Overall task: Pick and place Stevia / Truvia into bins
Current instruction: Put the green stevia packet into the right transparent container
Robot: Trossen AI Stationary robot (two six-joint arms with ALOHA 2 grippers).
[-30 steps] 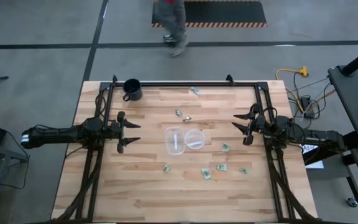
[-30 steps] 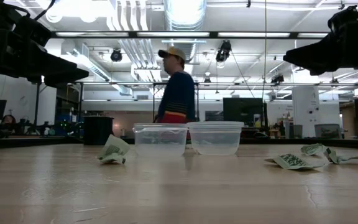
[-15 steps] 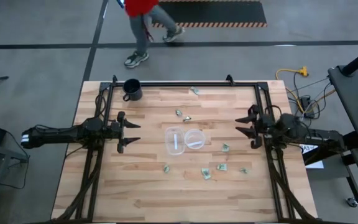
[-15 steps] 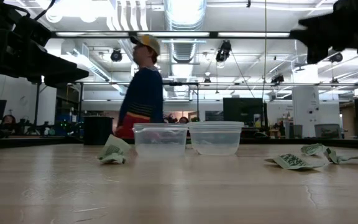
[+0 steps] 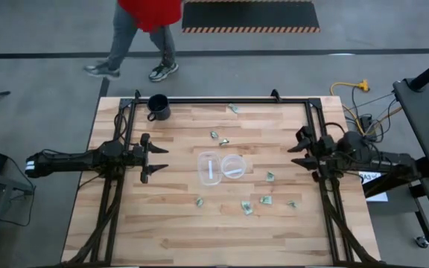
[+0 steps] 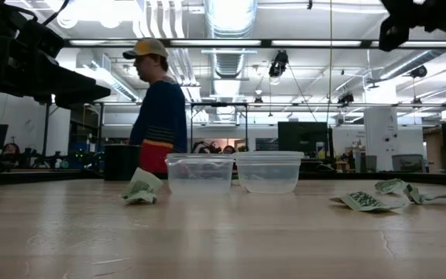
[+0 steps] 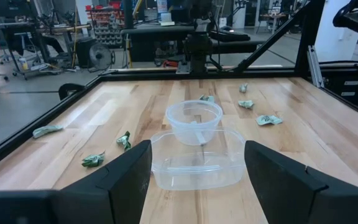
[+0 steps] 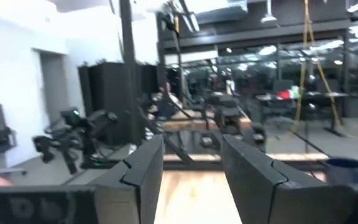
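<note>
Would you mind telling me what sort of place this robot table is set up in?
Most likely a robotics lab or workshop in an industrial hall. Exposed ducts run under the ceiling, the floor is bare concrete with a hazard-striped mat, and a person walks past the wooden table.

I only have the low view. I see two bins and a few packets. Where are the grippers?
Observer: In the high view, the left gripper is open on the table's left side, pointing at the bins.
Operator: And the right one?
Observer: The right gripper is open at the table's right edge.
Operator: Any packets beyond the bins?
Observer: Yes, three packets lie on the far side, towards the end where the mug stands.
</note>
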